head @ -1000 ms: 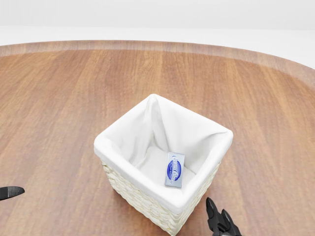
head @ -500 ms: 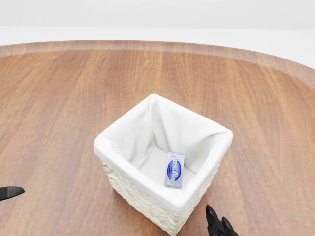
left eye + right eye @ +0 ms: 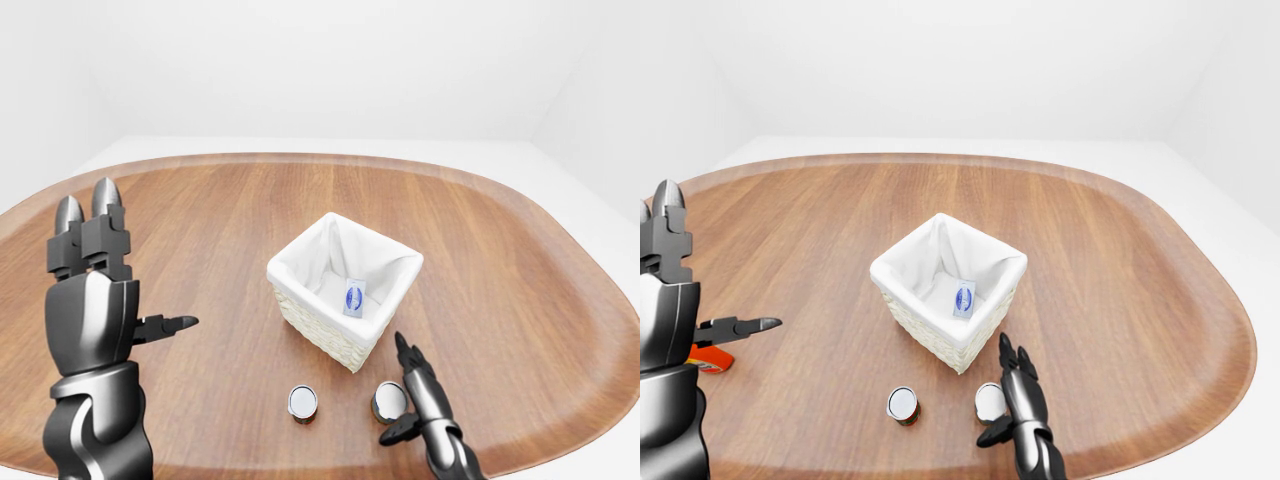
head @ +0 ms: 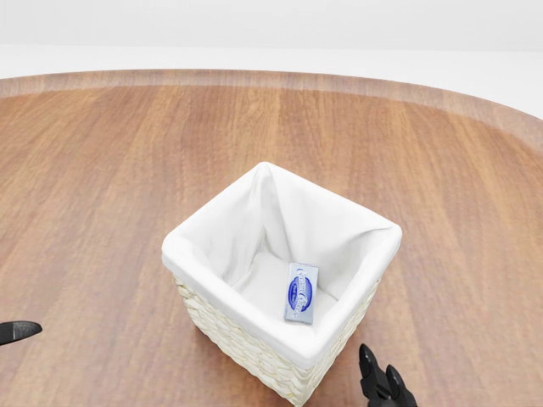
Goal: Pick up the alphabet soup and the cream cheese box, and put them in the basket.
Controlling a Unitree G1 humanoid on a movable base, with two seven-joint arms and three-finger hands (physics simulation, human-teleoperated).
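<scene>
With the blue-labelled cream cheese box [image 4: 301,292] already inside the white-lined wicker basket [image 3: 300,312], the black right hand [image 3: 415,385], fingers spread, risks toppling the small upright soup can [image 3: 388,401] just below the basket.

a bare simulated test room: plain white walls [image 3: 300,60] and floor around one rounded wooden counter [image 3: 500,270].

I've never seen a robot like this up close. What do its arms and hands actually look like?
Both are glossy dark grey metal. The left arm is built of chunky rounded segments, and the left hand has blocky knuckles with bullet-shaped black fingertips. The right hand shows slim, jointed, pointed fingers. No cables, markings or sleeves are visible.
</scene>
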